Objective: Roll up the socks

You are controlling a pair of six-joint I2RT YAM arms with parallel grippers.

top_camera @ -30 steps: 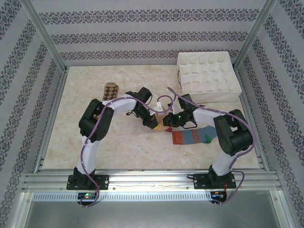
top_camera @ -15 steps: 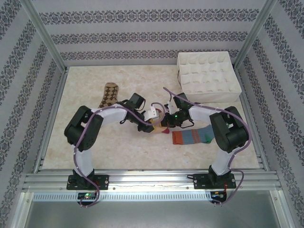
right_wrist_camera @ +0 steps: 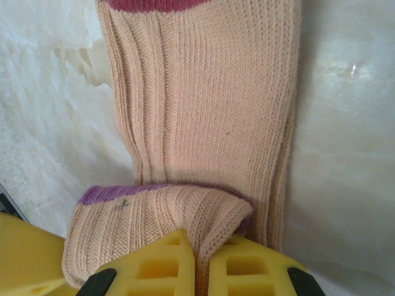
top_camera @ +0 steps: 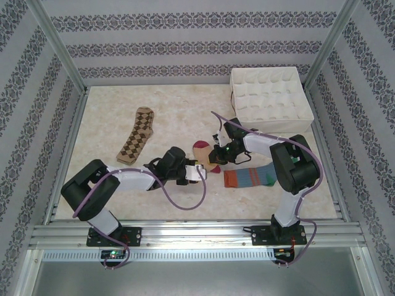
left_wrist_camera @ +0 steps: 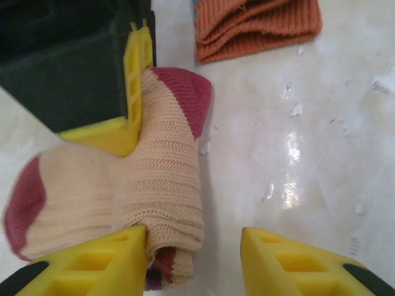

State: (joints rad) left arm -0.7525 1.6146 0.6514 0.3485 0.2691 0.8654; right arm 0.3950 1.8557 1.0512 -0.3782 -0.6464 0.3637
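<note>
Roll begun on peach sock (left_wrist_camera: 154, 185): my right gripper (right_wrist_camera: 200, 271) clamps folded end; left gripper (left_wrist_camera: 194, 253) jaws apart, holding nothing. Next, I reckon: left grips fold, rolls onward.

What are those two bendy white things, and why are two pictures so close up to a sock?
They are two robot arms bolted to a table, each ending in a yellow claw. The wide picture looks down from above; the close ones come from cameras on the wrists. On the table lie a brown diamond sock, a striped sock, a peach sock and a white box of compartments. The right claw pinches a fold of the peach sock. The left claw is open next to it, gripping nothing.
</note>
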